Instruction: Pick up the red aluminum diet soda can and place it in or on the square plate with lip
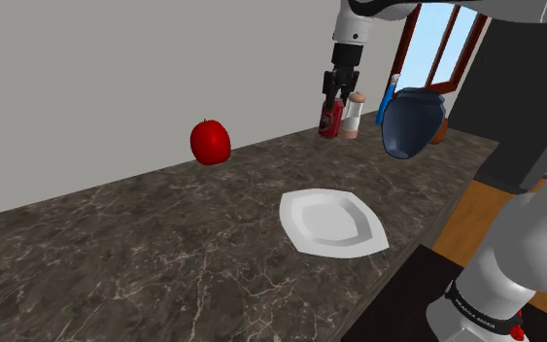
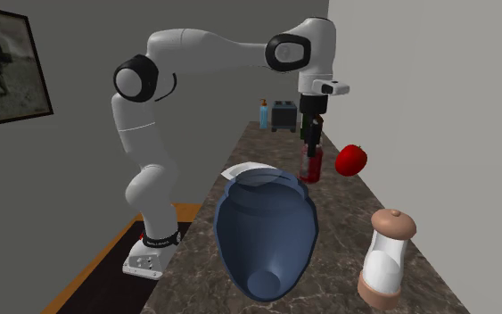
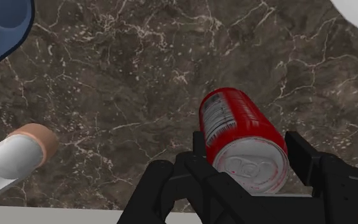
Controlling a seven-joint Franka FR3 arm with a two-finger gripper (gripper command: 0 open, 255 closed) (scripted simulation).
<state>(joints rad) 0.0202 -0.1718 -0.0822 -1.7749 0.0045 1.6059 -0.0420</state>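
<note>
Red soda can (image 1: 330, 119) (image 3: 241, 130) upright, long axis vertical, silver lid with pull tab facing up toward gripper (image 1: 332, 105) (image 3: 247, 149). Smooth metal cylinder, white label panel on side. Black fingers close against can's sides, clasping it near top. Base at or just above dark veined marble counter (image 1: 164, 253), hard to judge. Salt shaker (image 1: 356, 115) just beside. White square lipped plate (image 1: 295, 209) well apart. Glossy blue vase (image 1: 412, 121) near.

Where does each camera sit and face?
Shoulder view: behind the white arm at lower right, looking down across the dark marbled counter.
Second exterior view: at the counter's end, facing the whole arm past a blue rounded vase.
Wrist view: mounted above the black gripper, looking down along it.
All share the red cylindrical soda can.
</note>
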